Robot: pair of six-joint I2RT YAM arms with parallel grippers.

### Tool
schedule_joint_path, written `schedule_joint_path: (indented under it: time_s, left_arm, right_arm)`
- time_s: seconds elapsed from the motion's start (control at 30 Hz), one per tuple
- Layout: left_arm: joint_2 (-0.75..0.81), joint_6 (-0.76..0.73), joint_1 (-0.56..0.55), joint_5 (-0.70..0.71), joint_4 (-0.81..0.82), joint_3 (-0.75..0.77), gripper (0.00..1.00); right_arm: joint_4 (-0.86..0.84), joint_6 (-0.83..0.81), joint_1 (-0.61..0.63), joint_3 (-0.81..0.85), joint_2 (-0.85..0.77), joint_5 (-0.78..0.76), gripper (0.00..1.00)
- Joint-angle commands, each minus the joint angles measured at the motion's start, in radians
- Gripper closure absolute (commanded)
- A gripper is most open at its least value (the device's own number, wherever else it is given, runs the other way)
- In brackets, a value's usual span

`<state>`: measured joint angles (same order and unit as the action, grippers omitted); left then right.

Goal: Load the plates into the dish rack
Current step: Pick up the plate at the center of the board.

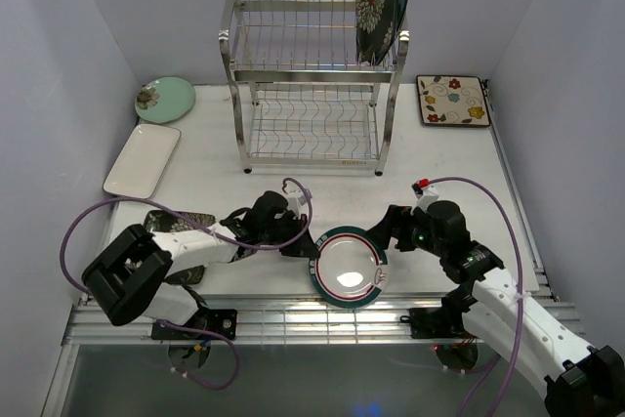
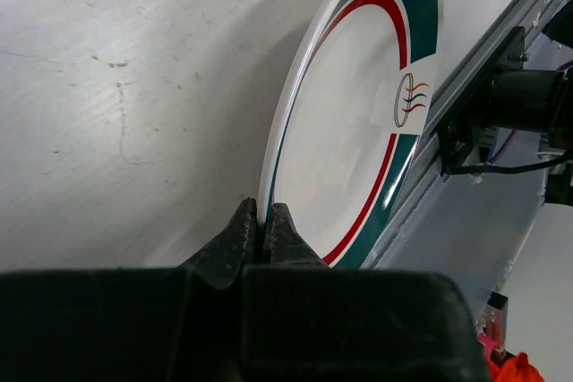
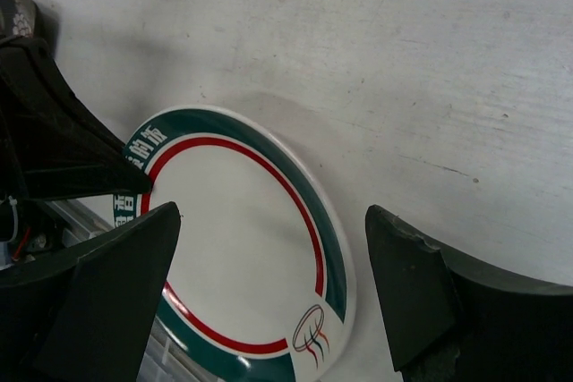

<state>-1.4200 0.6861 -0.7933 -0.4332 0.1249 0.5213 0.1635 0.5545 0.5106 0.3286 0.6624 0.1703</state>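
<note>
- Since the round teal-rimmed plate (image 1: 347, 269) lies well in front of the dish rack (image 1: 312, 95), close to the near edge of the tabletop (image 1: 439, 168) and between the two arms, the coming move is a handover from the left gripper to the right.
- The left gripper (image 2: 263, 221) is pinched tight on the plate's left rim, one finger over the edge and one under it, so the left arm has the plate.
- The right gripper (image 3: 269, 257) stands wide at the plate's right side and holds nothing; whether a finger touches the rim cannot be told.
- The plate is round, so it has no long axis. It lies roughly flat, and I judge it must be tipped on edge to enter the rack's slots.
- Left of the rack rest a white rectangular plate (image 1: 143, 158) and a pale green round plate (image 1: 164, 99); right of the rack, a cream flowered square plate (image 1: 453, 100).
- At the right end of the rack's upper tier, a dark floral square plate (image 1: 375, 2) stands on edge.
</note>
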Motion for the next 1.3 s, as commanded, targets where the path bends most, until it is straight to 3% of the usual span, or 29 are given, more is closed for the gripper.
schedule_joint_path:
  time_s: [0.0, 0.23, 0.37, 0.47, 0.73, 1.03, 1.17, 1.2, 1.27]
  left_arm:
    - [0.102, -0.085, 0.032, 0.068, -0.096, 0.039, 1.00]
    - [0.223, -0.099, 0.092, -0.039, -0.027, 0.014, 1.00]
    - [0.185, -0.043, 0.109, -0.269, 0.102, -0.017, 1.00]
    - [0.150, -0.033, 0.109, -0.331, 0.159, -0.027, 1.00]
    - [0.177, -0.034, 0.109, -0.341, 0.185, -0.044, 1.00]
    - [0.208, -0.028, 0.109, -0.338, 0.185, -0.029, 1.00]
    - [0.191, -0.031, 0.109, -0.334, 0.185, -0.021, 1.00]
    - [0.188, -0.033, 0.109, -0.328, 0.185, -0.020, 1.00]
    - [0.187, -0.034, 0.109, -0.319, 0.183, -0.015, 1.00]
  right_arm:
    - [-0.025, -0.038, -0.004, 0.026, -0.052, 0.051, 0.11]
    - [-0.025, -0.080, -0.003, 0.056, -0.090, 0.107, 0.13]
    - [-0.019, -0.108, -0.004, 0.084, -0.115, 0.117, 0.14]
    - [0.017, -0.110, -0.004, 0.124, -0.115, 0.088, 0.13]
    - [0.031, -0.120, -0.004, 0.175, -0.028, 0.164, 0.21]
    - [-0.044, -0.125, -0.003, 0.150, 0.042, 0.284, 0.23]
    - [-0.056, -0.126, -0.004, 0.150, 0.069, 0.319, 0.40]
    - [-0.059, -0.126, -0.003, 0.148, 0.075, 0.322, 0.57]
    - [-0.067, -0.126, -0.004, 0.148, 0.095, 0.328, 0.78]
